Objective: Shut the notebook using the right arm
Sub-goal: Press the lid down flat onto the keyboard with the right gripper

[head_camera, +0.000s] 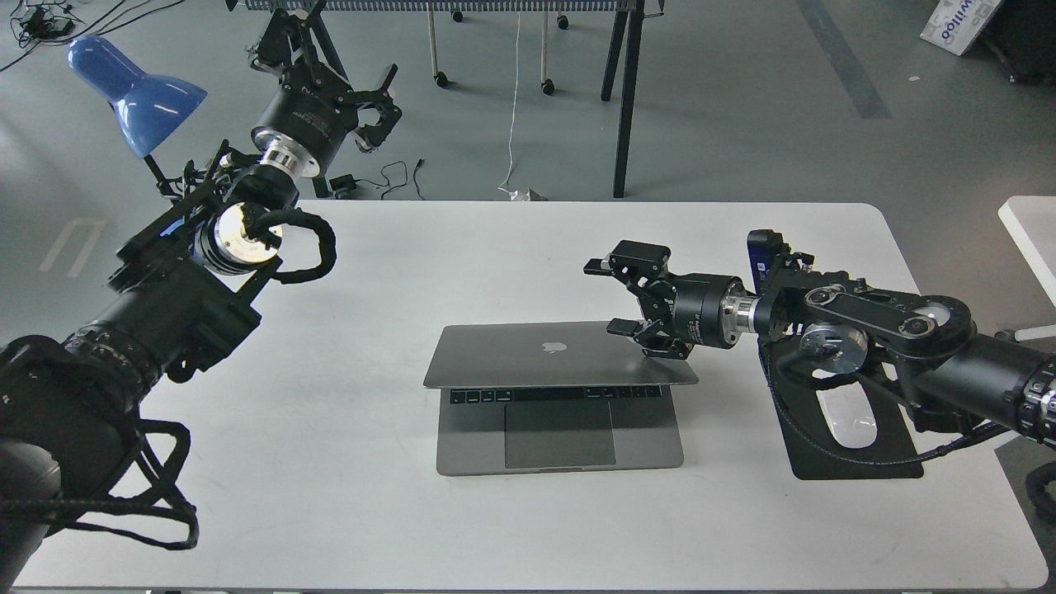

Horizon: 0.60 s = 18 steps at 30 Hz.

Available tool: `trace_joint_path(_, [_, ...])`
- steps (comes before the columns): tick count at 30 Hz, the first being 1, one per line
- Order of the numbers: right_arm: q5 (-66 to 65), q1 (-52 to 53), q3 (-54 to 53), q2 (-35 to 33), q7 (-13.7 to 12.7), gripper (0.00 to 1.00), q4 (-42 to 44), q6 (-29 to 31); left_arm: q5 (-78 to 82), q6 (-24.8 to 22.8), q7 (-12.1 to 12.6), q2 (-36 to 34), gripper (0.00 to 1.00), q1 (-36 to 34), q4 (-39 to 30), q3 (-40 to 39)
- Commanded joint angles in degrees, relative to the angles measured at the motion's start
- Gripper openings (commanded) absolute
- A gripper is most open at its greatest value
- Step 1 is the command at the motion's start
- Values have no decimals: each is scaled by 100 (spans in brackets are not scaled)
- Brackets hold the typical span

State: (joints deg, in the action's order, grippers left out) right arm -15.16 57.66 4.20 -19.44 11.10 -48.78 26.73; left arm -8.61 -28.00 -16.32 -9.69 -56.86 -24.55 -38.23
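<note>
The grey notebook (528,355) lies in the middle of the white table (346,511). Its lid, with the apple logo on top, is tilted forward over the keys; only the front key row and the trackpad show. My right gripper (615,299) is open, and its lower finger rests on the lid's right rear part. It holds nothing. The right arm (866,330) reaches in from the right. My left gripper (375,107) is open and empty, raised beyond the table's far left edge, far from the notebook.
A black mouse pad (858,462) with a white mouse (841,408) lies right of the notebook, partly under my right arm. A blue desk lamp (136,87) stands at the far left. Table legs and cables are on the floor behind.
</note>
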Motion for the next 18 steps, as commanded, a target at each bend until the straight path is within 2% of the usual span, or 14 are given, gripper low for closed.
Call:
trace_joint_path(1, [-57,-106,72,27,-2,100,9,-1,9,0,6,3,100,0,-6,8])
trace_joint_path(18, [-1103,-616,80,54,-11,100,9,-309,9,0,6,3,100,9,3,8])
